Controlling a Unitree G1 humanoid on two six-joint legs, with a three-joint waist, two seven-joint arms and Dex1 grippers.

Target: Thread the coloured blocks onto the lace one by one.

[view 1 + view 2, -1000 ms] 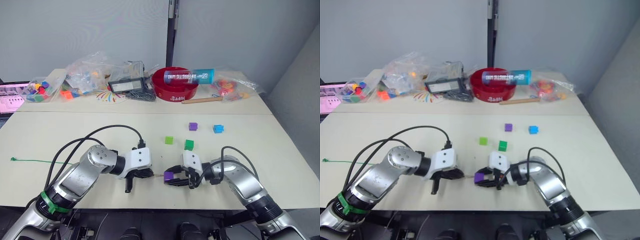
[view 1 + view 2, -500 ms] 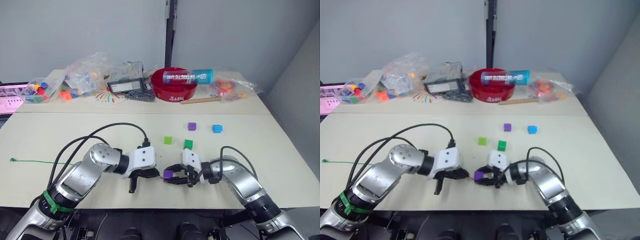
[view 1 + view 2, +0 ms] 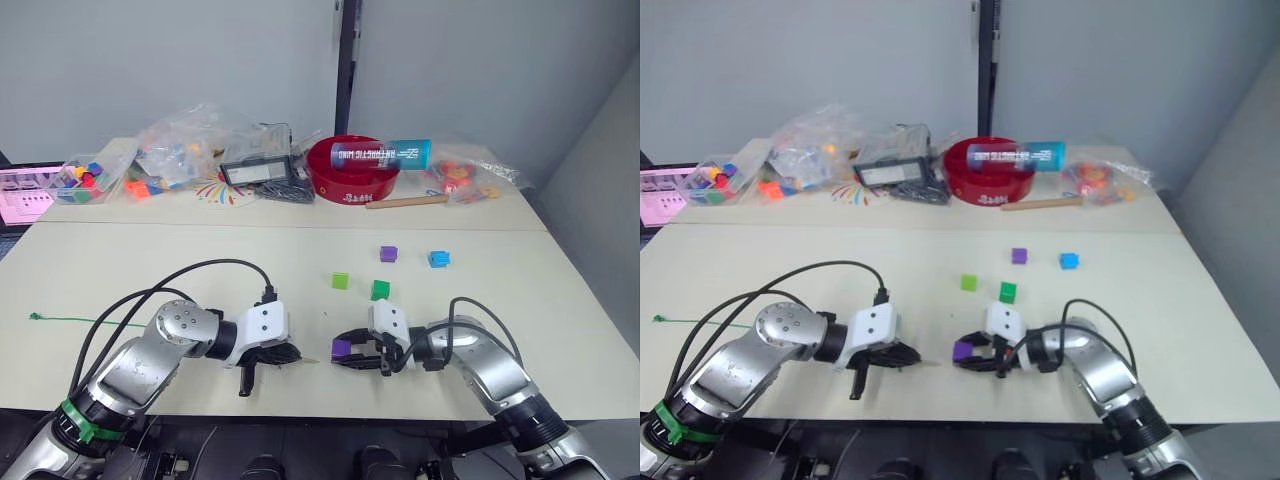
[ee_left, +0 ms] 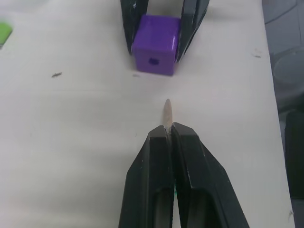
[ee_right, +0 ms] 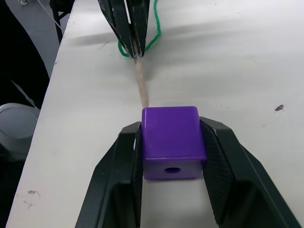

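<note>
Backed off: left gripper [image 4: 168,129], clamped on the lace [image 5: 154,33] tip, now sits well short of the purple cube [image 4: 156,44] pinched in the right gripper [image 5: 173,142] (hole faces tip). Insertion likely needs retrying; nothing threaded.

Cubes [image 3: 380,290] on cream table [image 3: 150,270]

Red bowl [image 3: 352,172] with tube [image 3: 380,153] atop, toy bags [image 3: 185,152] alongside.

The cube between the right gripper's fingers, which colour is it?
Purple cube, clearest in the right wrist view.
</note>
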